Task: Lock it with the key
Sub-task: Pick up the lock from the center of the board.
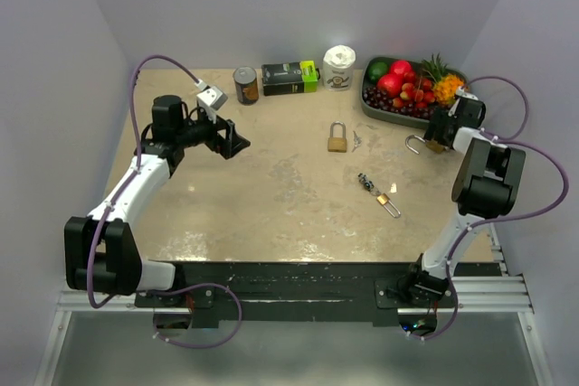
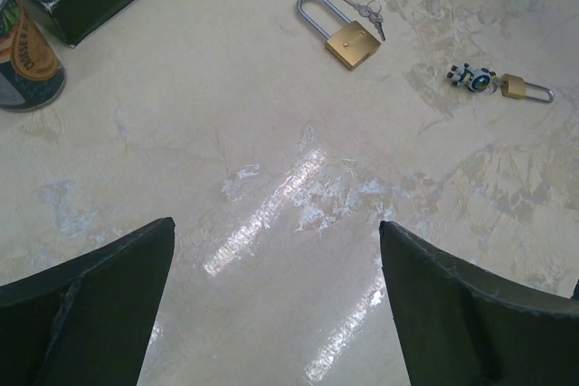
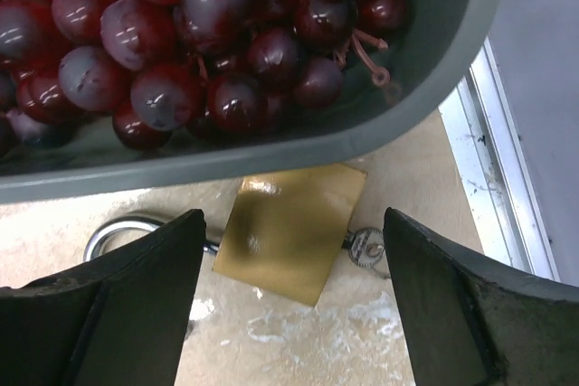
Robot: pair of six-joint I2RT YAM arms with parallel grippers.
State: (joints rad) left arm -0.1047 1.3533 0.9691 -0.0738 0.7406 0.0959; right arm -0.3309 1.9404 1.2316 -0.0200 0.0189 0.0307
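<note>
The right gripper (image 3: 291, 221) stands open, one finger either side of the brass padlock (image 3: 288, 232) at lower centre of its wrist view, just beneath the grey tray (image 3: 271, 146) wall. Rigid, dense and slick, the lock likely wants squeezing across its flat body. The left gripper (image 2: 276, 228) hangs open.

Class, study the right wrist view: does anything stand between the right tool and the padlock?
Nothing visible does. The padlock lies bare between the open fingers of the right tool, with a key at its end. The tray sits right at the padlock's far edge, so room there is tight.
</note>
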